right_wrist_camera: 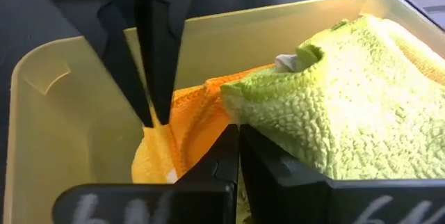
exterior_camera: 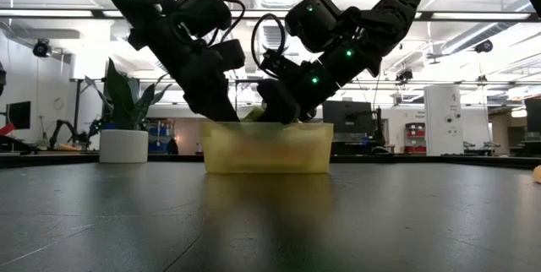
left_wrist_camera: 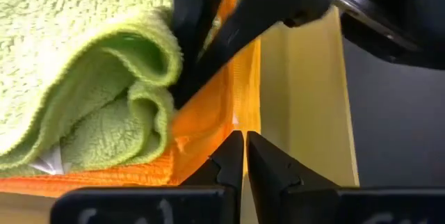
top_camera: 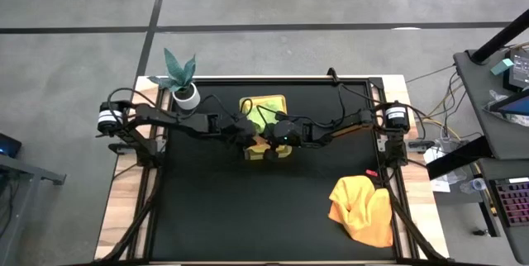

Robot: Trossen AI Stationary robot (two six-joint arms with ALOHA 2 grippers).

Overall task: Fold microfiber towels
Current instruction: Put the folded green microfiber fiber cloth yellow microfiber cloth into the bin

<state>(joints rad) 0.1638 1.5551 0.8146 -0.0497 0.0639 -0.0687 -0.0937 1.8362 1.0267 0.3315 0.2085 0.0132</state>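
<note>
Over the tray (top_camera: 277, 101) at the table's (top_camera: 207, 216) far middle, the left claw (left_wrist_camera: 245, 156) and right claw (right_wrist_camera: 238, 149) both reach in, shut on the orange towel (left_wrist_camera: 208, 123) under the green towel (right_wrist_camera: 348, 113). Opposed pulls could lift the tray or drag the green one out.

towels (right_wrist_camera: 327, 106) in tray (right_wrist_camera: 62, 133) | potted plant (top_camera: 183, 84) left of tray
</note>
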